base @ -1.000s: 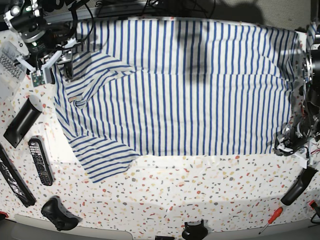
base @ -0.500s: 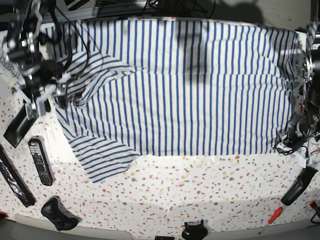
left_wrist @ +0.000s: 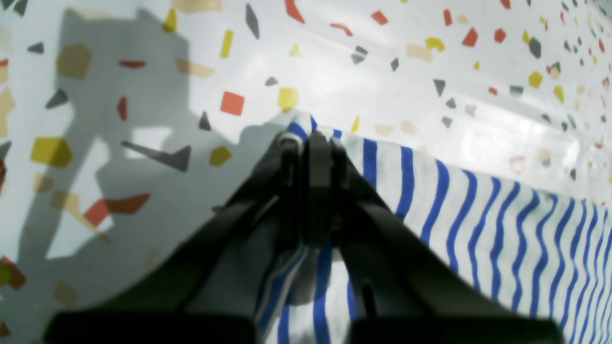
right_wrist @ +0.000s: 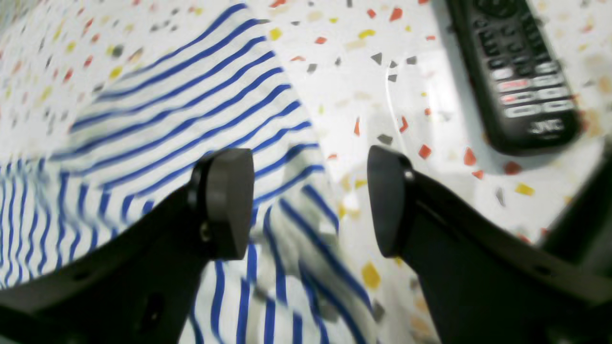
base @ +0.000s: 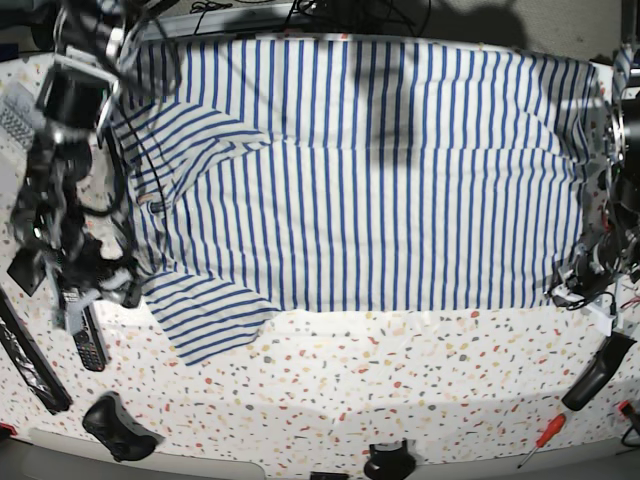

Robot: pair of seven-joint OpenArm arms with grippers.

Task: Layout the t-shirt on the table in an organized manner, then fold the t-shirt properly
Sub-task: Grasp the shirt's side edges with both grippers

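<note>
In the left wrist view, your left gripper point(left_wrist: 313, 143) is closed on the corner hem of the t-shirt point(left_wrist: 478, 229), pinching a small fold against the table point(left_wrist: 334, 57). The cloth looks thin, light and soft, so it will sag and wrinkle; take hold at hems and corners, not in the middle.

In the right wrist view, your right gripper point(right_wrist: 311, 200) stands wide and empty above the sleeve edge. Here you see how near the remote control point(right_wrist: 516, 71) lies to the sleeve.

In the base view, the t-shirt point(base: 380, 170) lies spread over the far half of the table point(base: 400, 390). Only this view shows the whole shape: one sleeve at near left is out, the far-left part is still bunched.
</note>
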